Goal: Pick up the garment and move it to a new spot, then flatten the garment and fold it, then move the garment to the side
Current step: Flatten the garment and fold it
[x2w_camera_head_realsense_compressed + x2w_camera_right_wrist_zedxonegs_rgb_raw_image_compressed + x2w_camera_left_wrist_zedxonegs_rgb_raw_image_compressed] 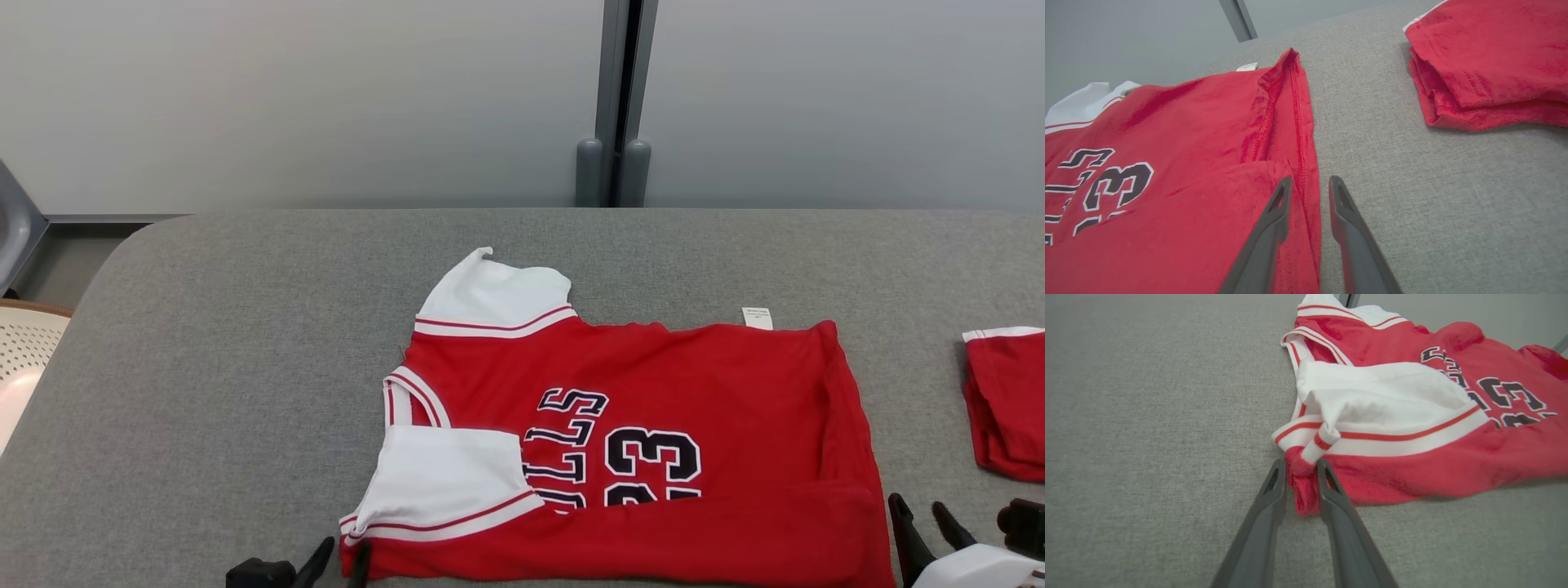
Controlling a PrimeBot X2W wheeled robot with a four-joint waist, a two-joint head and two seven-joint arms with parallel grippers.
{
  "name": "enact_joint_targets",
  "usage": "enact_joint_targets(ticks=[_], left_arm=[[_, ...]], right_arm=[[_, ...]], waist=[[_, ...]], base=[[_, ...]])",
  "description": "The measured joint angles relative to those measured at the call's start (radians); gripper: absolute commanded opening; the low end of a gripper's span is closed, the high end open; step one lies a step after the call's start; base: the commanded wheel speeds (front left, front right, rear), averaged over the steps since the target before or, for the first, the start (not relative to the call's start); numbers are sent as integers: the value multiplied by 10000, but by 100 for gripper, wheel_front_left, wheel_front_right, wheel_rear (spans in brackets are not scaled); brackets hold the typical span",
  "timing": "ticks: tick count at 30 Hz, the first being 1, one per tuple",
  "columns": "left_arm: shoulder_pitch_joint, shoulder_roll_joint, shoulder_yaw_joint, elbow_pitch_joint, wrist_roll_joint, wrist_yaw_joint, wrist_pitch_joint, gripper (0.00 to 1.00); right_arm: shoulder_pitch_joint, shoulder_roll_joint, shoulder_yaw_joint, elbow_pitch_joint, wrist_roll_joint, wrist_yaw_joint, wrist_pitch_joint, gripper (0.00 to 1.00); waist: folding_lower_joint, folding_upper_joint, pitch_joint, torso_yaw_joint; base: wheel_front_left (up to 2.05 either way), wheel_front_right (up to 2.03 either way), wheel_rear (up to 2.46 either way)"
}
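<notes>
Garment (653,384) lay mid-table (245,367), collar to the robot's left and hem to its right. Its near long edge was turned up over the lower part of the print. A second red folded piece (1008,400) sat well apart at the right.

Left gripper (343,549): at the near left corner, fingers slightly parted with a wad of red cloth between them, just below the curled cuff of the near sleeve (1372,400). Could not tell whether the wad was pinched or only lying there.

Right gripper (917,506): at the near right corner, fingers apart, nothing held. The hem (1300,122) ran under the gap.

Judgement: this is the let-go at the end of the first lengthwise fold.

To do it well:
- Spread the left fingers fully before moving, as the wad looks likely to drag.
- Back both grippers out along their own finger line, towards the robot, together.
- Avoid lifting, which could pull the fold open.
- Smooth the curled cuff before the next fold.
</notes>
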State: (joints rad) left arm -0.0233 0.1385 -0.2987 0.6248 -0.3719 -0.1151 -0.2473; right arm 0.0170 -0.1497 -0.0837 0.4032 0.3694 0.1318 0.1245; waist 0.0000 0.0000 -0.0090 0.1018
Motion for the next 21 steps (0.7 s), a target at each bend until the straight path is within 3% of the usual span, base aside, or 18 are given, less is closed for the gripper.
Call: enact_joint_targets(ticks=[9, 16, 21], left_arm=[[-403, -63, 407, -213, -100, 167, -130, 100], [-490, -372, 1645, -2755, 128, 92, -161, 100], [-709, -598, 1937, -3189, 412, -31, -159, 100]], right_arm=[[-10, 153, -217, -602, -541, -10, -1402, 100], [-304, 25, 688, -1122, -637, -10, -3024, 100], [-808, -69, 1074, -1122, -851, -10, -3336, 100]], waist=[[0, 0, 322, -9], [0, 0, 561, -73], [0, 0, 884, -223]], base=[[0, 0, 0], [0, 0, 0], [0, 0, 0]])
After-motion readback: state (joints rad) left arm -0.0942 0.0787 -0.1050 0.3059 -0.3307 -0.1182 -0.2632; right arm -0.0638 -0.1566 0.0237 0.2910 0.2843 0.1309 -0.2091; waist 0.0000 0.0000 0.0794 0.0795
